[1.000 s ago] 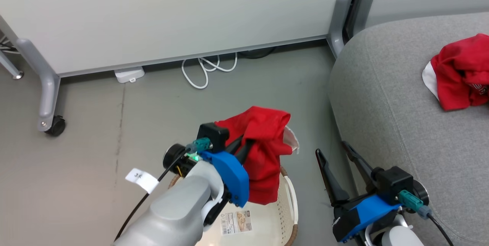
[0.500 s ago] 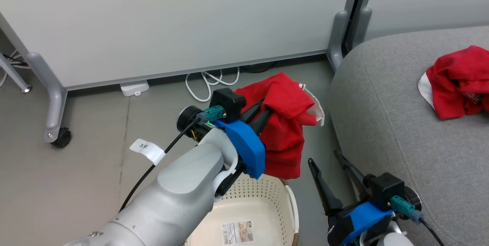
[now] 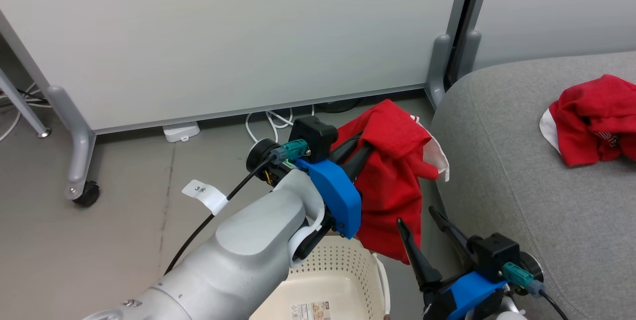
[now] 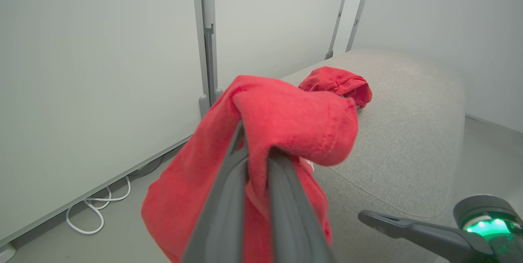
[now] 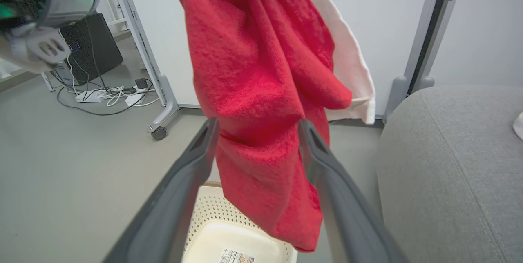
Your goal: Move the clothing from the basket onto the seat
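Observation:
My left gripper (image 3: 365, 147) is shut on a red garment with white trim (image 3: 392, 181), which hangs from the fingers above the floor between the cream basket (image 3: 343, 270) and the grey seat (image 3: 536, 200). In the left wrist view the cloth (image 4: 286, 120) drapes over both fingers. A second red garment (image 3: 591, 119) lies crumpled on the seat, also seen from the left wrist (image 4: 337, 83). My right gripper (image 3: 416, 218) stands open at the lower right, close below the hanging cloth (image 5: 261, 91). The basket's bottom (image 5: 229, 242) with its label shows bare.
A white partition panel (image 3: 223, 37) on grey wheeled legs (image 3: 82, 188) stands behind. White cable loops (image 3: 271, 119) and a white adapter (image 3: 181, 131) lie on the floor at its foot. More cables and a black box (image 5: 94, 46) sit farther off.
My left arm has lifted the red garment up out of the basket and carried it rightward toward the seat. The head camera has tilted, shifting the whole picture. The right gripper stays open.

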### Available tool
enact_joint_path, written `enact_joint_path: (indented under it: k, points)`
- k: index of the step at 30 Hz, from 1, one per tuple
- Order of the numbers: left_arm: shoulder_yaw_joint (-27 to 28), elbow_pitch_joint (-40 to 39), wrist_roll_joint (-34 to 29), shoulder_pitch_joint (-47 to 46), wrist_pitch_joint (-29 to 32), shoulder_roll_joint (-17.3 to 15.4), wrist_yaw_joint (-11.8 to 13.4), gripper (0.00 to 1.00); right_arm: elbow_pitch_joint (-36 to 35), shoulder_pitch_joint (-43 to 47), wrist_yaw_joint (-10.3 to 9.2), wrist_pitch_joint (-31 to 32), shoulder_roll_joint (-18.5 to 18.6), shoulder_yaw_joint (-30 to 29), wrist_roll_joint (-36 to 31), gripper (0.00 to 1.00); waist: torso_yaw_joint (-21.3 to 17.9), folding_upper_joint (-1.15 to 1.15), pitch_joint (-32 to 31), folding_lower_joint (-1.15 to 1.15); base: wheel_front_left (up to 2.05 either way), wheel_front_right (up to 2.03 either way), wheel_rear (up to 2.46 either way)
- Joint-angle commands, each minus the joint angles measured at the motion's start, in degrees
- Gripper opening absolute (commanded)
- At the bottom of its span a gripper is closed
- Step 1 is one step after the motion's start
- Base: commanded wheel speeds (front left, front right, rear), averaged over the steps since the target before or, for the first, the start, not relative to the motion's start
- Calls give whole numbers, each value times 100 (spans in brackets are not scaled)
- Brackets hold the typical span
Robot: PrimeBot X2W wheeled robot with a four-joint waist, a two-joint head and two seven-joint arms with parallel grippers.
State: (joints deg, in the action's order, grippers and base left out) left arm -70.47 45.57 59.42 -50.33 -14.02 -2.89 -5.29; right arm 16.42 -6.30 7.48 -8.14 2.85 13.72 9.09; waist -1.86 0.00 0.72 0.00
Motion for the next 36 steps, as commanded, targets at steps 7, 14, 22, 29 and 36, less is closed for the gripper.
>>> enact_joint_path:
  k: [7, 14, 22, 29, 36]
  points:
    - [-87, -67, 108, 28, 5, -1, 66, 0, 10, -89, 3, 81, 7, 93, -33, 100, 8, 0, -15, 0, 0, 0, 0]
    - [-151, -29, 158, -2, 5, 0, 76, 0, 229, -543, 3, 304, 7, 215, -3, 100, 19, 0, 41, 0, 0, 0, 0]
    - [-198, -22, 198, -64, 16, -1, 98, 0, 851, -1255, 3, 466, 7, 663, 186, 100, 61, 0, 118, 0, 0, 0, 0]
    - [-233, -91, 250, -90, 49, 0, 112, 0, 1450, -1720, 3, 382, 8, 1006, 393, 100, 115, 0, 151, 0, 0, 0, 0]
    - [-262, -184, 290, -99, 62, 1, 123, 0, 2034, -2102, 3, 282, 7, 1277, 662, 100, 150, 0, 153, 0, 0, 0, 0]
